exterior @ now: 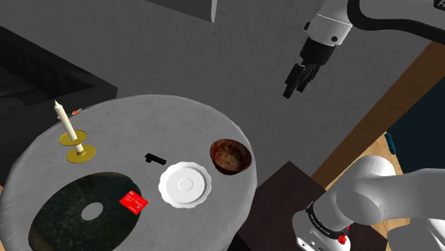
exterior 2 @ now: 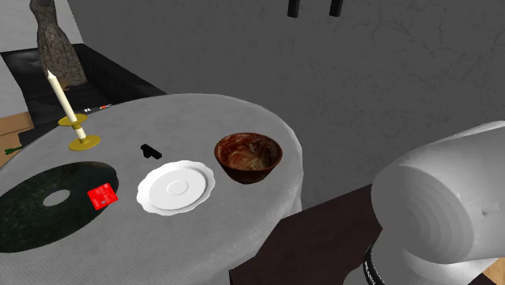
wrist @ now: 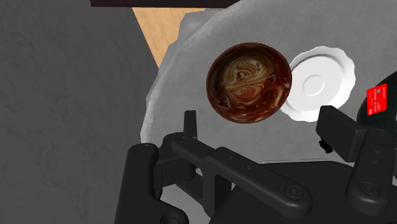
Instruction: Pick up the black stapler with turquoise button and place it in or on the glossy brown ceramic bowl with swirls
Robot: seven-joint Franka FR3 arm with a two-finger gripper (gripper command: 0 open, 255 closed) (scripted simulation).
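end effector (exterior: 291,91): fingers wide apart, empty, high over tabletop (exterior: 142,114) | black stapler (exterior: 154,157): on tabletop, well below, farther off than bowl, near white saucer (exterior: 185,185) | swirled brown bowl (wrist: 249,81): below, nearer

stapler (exterior: 155,157): too small to tell button colour or which way it faces.
gripper (exterior 2: 316,8): cut by second exterior view's top edge, two separated fingertips left.
dark disc (exterior: 64,207): clipped by shoulder view's bottom edge.
red card (wrist: 380,100): print unreadable.
white plate (wrist: 321,79): rim partly behind bowl (wrist: 249,81).
small object behind candle (exterior: 77,110): too small to identify.
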